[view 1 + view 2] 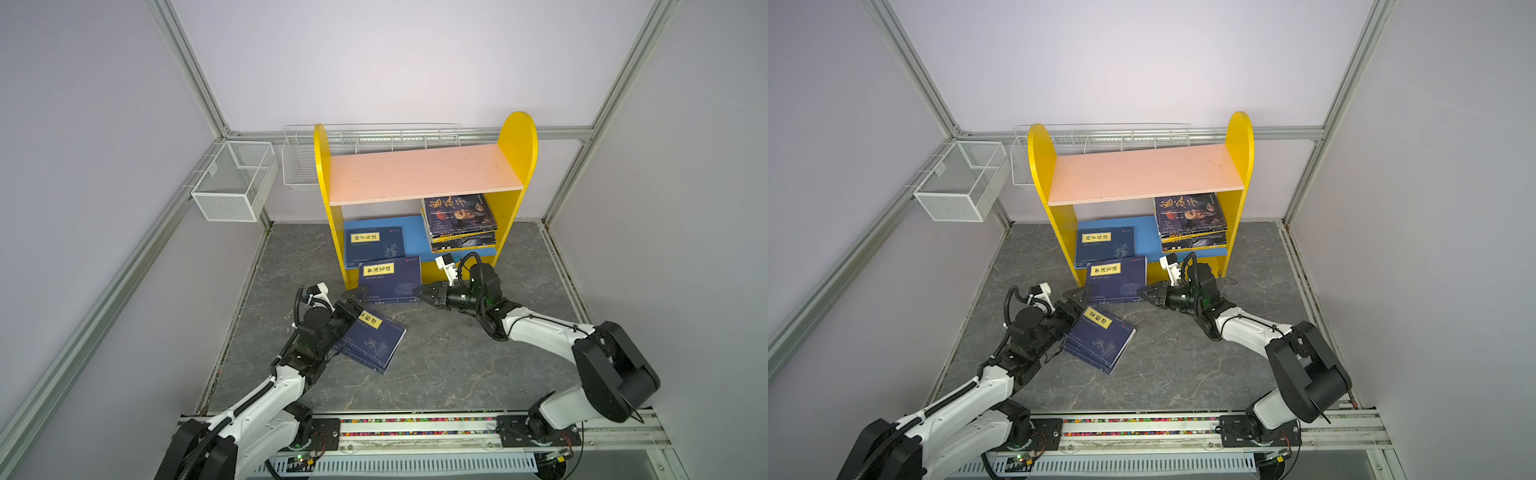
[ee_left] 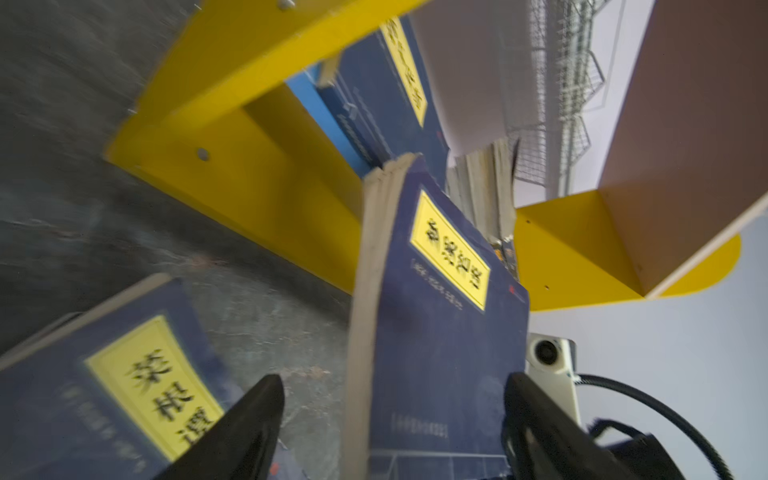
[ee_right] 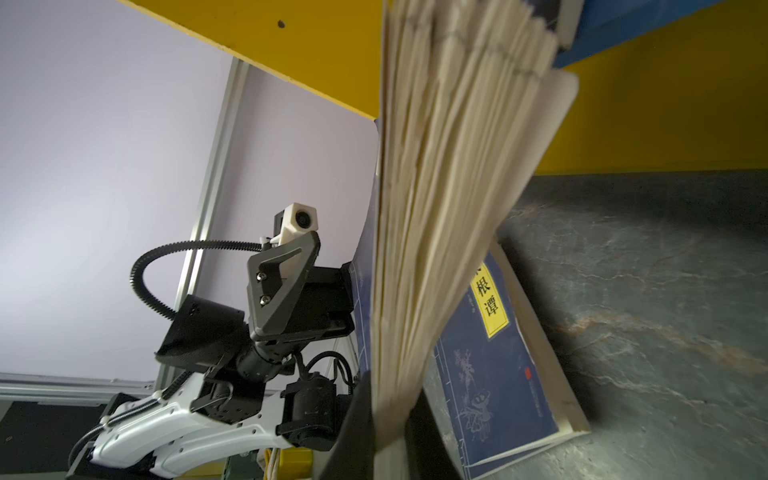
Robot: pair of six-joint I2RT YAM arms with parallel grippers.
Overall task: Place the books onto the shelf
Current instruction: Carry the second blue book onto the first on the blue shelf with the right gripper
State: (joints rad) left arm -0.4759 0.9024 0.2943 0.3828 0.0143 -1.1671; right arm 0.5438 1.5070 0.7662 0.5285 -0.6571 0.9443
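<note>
The yellow shelf (image 1: 517, 137) has a pink upper board (image 1: 424, 172) and a blue lower board (image 1: 415, 235). On the blue board lie a navy book (image 1: 374, 243) and a stack of dark books (image 1: 459, 220). Another navy book (image 1: 390, 278) is held up in the air in front of the shelf. My right gripper (image 1: 419, 293) is shut on its page edge (image 3: 415, 249). My left gripper (image 1: 358, 301) is open at that book's other side, and its fingers (image 2: 266, 395) stand apart from the cover (image 2: 436, 353). A pile of navy books (image 1: 376, 338) lies on the floor by my left wrist.
Two white wire baskets (image 1: 232, 180) (image 1: 299, 166) hang on the back frame, left of and behind the shelf. The floor is dark marble (image 1: 457, 365). Grey walls and aluminium posts close in both sides.
</note>
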